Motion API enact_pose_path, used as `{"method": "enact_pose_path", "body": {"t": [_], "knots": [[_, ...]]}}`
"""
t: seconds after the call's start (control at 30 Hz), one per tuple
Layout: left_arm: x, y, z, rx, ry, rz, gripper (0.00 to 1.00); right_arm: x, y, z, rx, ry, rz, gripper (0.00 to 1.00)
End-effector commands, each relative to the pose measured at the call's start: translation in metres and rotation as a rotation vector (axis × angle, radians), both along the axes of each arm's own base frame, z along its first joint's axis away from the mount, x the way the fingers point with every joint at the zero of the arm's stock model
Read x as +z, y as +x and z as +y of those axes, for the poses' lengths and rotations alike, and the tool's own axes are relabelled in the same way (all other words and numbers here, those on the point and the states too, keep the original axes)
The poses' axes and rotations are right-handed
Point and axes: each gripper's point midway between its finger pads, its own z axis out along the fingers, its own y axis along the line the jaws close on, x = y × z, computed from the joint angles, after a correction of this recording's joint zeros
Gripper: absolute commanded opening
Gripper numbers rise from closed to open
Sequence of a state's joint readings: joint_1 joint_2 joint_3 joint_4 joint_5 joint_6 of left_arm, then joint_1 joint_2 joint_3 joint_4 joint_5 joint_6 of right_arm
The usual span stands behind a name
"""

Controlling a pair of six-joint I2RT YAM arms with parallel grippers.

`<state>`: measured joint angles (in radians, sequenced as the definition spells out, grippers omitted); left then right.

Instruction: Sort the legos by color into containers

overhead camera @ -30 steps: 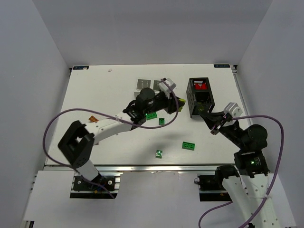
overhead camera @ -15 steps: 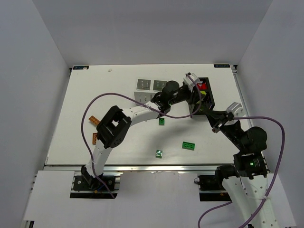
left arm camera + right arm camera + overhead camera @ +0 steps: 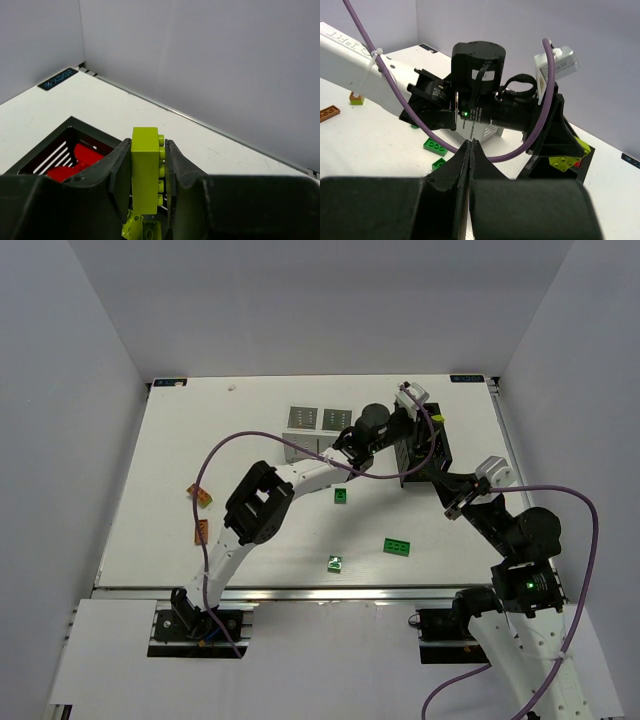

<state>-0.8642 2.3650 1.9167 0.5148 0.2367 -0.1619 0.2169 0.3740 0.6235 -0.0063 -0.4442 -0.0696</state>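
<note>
Step in hand, most likely: dropping the yellow-green brick (image 3: 145, 167) into the black box (image 3: 92, 131). Best done by centring over the compartment free of red bricks (image 3: 75, 169), sinking to just above the rim, then easing the left pincer (image 3: 147, 146) apart only a little, to avoid a bounce off the divider. Worth minding the purple cable (image 3: 551, 80) draped close by. For now, clamped narrow on the brick's flat sides, above the box at the far right of the table (image 3: 200, 440). Lime-coloured, glossy, hard-edged, held upright with a row of studs down its right side in the wrist view. Directly beneath, another yellow-green piece (image 3: 139, 230), probably already inside. Right pincer (image 3: 470, 150) pressed together on nothing, hovering near the box. At least four dark green bricks (image 3: 341, 496) yet to sort.
</note>
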Motion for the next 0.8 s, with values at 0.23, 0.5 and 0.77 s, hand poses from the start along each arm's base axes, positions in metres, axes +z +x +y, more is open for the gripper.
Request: {"method": "enact_pose_path", "body": {"t": [0.23,0.5,0.77], "knots": [[0.026,0.009,0.006,0.076,-0.054,0.011,0.56,0.012,0.003,-0.004,-0.04,0.005,-0.062,0.0],[0.055,-0.001,0.028,0.11,-0.056,-0.013,0.57,0.013,0.005,-0.008,-0.062,0.007,-0.072,0.0],[0.101,-0.025,0.139,0.307,0.055,-0.029,0.0,0.011,0.006,-0.007,-0.06,-0.004,-0.077,0.0]]}}
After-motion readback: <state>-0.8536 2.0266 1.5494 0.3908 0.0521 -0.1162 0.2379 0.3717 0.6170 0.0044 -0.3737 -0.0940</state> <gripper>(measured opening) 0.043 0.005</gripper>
